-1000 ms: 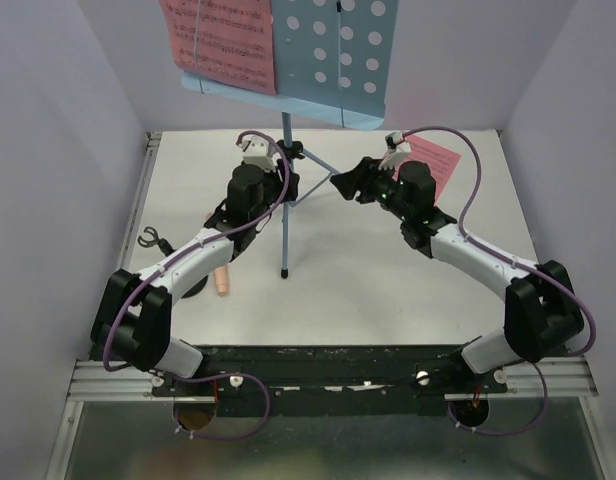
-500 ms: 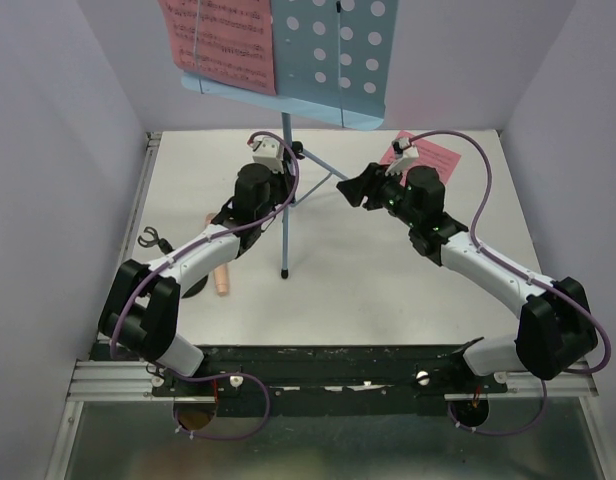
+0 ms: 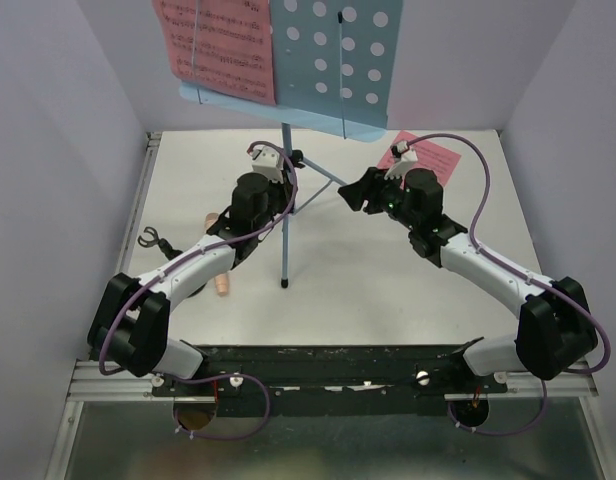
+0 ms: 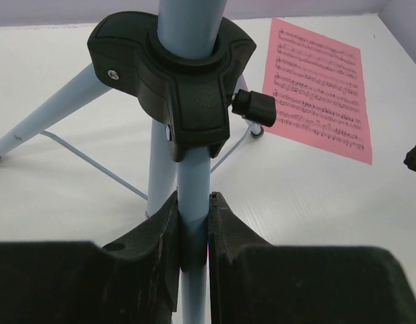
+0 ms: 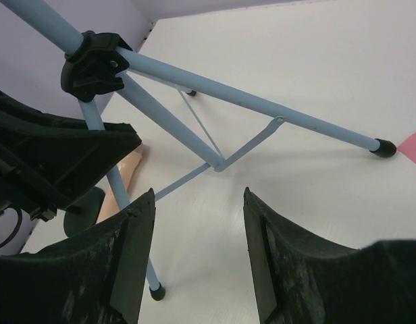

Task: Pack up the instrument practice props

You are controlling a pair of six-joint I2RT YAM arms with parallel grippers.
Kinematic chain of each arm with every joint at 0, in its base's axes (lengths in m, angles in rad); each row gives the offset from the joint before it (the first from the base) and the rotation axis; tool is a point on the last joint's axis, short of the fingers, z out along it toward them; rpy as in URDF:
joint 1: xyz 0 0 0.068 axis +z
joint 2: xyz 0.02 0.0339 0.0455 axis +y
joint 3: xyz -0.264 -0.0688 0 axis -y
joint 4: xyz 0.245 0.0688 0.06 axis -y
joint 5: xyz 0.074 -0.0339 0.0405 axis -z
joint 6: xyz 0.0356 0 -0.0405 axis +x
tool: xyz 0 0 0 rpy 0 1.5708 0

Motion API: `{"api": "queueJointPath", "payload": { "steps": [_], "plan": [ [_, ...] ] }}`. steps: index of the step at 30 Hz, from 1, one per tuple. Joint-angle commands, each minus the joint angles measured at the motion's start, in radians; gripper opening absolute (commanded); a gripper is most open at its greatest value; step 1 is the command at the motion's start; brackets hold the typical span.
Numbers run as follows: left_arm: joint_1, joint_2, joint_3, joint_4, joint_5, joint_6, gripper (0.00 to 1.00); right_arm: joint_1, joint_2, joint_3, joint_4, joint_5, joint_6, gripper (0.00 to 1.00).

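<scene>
Light-blue tubing of the music stand (image 3: 333,55) rises from mid-table, and the left gripper (image 4: 193,210) is clamped tight around one tube just below the black leg hub (image 4: 188,74). The right gripper (image 5: 198,196) hangs agape beside the spread legs, holding nothing. I'd say the stand wants steadying upright while the free claw folds a leg. Grip firmly without twisting, or the pink page (image 3: 220,45) on the desk may slide off.
</scene>
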Motion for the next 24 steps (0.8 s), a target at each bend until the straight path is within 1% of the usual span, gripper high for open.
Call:
{"api": "queueJointPath", "payload": {
  "steps": [1,7,13,19,21,24],
  "plan": [
    [-0.029,-0.068,-0.034,-0.023,0.072,-0.033,0.0,0.005,-0.035,-0.018,-0.021,0.023,-0.016,0.63],
    [-0.058,-0.107,-0.063,-0.022,0.141,-0.073,0.0,0.005,-0.089,-0.013,-0.096,0.028,-0.022,0.64],
    [-0.138,-0.136,-0.082,-0.014,0.146,-0.11,0.0,0.005,-0.224,-0.06,-0.185,0.054,-0.02,0.64],
    [-0.21,-0.138,-0.095,0.004,0.098,-0.156,0.0,0.005,-0.359,-0.065,-0.343,0.089,-0.042,0.64],
    [-0.227,-0.127,-0.095,0.008,0.092,-0.164,0.0,0.005,-0.4,-0.067,-0.393,0.098,-0.051,0.64],
    [-0.233,-0.105,-0.098,0.011,0.045,-0.179,0.0,0.006,-0.457,-0.074,-0.449,0.104,-0.059,0.65]
  ]
}}
